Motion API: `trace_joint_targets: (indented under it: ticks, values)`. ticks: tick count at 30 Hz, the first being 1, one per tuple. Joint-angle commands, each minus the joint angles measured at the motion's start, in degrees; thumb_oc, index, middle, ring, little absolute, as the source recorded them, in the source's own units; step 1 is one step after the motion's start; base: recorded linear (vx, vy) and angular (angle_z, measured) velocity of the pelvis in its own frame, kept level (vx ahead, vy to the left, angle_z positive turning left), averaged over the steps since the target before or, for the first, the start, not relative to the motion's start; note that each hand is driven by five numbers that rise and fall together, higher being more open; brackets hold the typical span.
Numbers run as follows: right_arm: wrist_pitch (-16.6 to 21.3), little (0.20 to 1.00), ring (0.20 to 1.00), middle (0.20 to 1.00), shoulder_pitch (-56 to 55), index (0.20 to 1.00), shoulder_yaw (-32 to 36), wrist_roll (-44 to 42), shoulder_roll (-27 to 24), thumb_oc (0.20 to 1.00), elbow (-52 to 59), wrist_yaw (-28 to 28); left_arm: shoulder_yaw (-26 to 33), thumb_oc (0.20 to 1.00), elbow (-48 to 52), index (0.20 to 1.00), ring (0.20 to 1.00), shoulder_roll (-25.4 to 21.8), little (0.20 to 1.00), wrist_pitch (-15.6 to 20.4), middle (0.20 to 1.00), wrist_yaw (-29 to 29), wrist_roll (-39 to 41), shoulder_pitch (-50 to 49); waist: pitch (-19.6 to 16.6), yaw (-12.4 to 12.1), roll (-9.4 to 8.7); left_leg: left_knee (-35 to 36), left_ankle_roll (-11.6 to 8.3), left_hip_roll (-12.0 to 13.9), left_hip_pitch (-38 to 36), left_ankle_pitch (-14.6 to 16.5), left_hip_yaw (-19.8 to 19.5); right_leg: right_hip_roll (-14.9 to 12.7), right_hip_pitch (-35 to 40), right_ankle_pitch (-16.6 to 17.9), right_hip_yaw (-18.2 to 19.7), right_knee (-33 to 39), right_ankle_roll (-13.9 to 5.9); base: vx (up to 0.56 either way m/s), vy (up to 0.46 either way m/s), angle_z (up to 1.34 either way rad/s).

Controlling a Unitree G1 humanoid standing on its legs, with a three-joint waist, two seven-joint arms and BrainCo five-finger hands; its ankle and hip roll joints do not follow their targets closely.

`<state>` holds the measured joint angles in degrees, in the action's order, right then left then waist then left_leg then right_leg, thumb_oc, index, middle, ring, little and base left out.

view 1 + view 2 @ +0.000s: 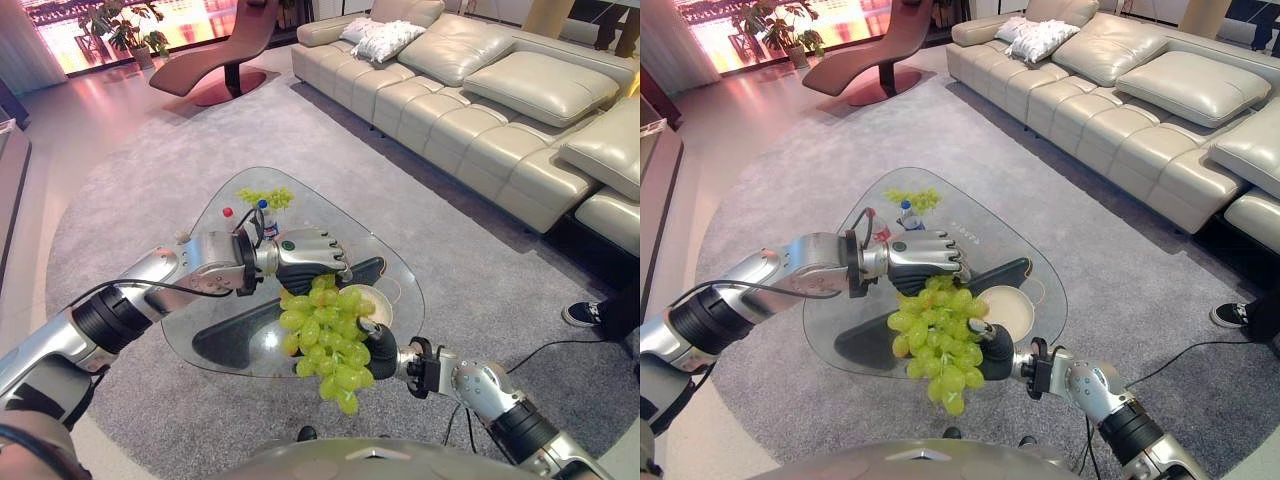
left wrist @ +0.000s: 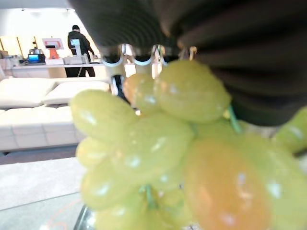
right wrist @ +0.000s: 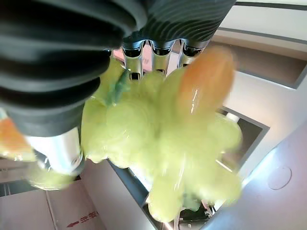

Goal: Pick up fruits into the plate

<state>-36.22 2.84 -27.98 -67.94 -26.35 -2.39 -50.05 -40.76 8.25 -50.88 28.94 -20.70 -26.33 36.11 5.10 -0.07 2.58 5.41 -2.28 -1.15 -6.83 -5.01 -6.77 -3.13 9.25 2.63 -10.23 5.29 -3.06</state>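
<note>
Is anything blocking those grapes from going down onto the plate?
Nothing visible does. The grape bunch hangs from the left hand, with the right hand against its lower side, well above the plate on the glass table.

The robot has two silver-grey metal arms with black bands at the joints. The left hand (image 1: pixel 312 255) has a dark ribbed cover on its palm side, and a silver back with a small green round mark on it. The right hand (image 1: pixel 382 350) wears the same dark cover, and behind it sits a black collar.
</note>
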Motion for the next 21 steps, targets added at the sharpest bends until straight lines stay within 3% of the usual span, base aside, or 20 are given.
trace_joint_targets:
  ticks: [1, 21]
  values:
    - [1.47, 0.200, 0.200, 0.200, 3.54, 0.200, -1.81, -2.84, 2.40, 0.200, 4.88, -0.84, -0.24, 0.200, -1.62, 0.200, 0.200, 0.28, 0.200, -0.10, 0.200, 0.92, 4.40, 6.92, 0.58, -1.55, -2.43, -1.34, 0.77, -1.58, -4.63, 10.36, 5.60, -0.81, 1.06, -3.67, 1.81, -0.76, -3.47, 0.00, 0.000, 0.00]
    - [1.00, 0.200, 0.200, 0.200, 2.92, 0.200, -1.43, -3.54, 2.61, 0.200, 4.46, -0.09, 0.49, 0.200, -2.48, 0.200, 0.200, 0.65, 0.200, -0.30, 0.200, 0.57, 3.60, 5.31, 0.88, -1.59, -2.42, -1.28, 0.78, -1.49, -4.83, 10.37, 5.72, -0.75, 1.22, -3.71, 1.82, -0.74, -3.39, 0.00, 0.000, 0.00]
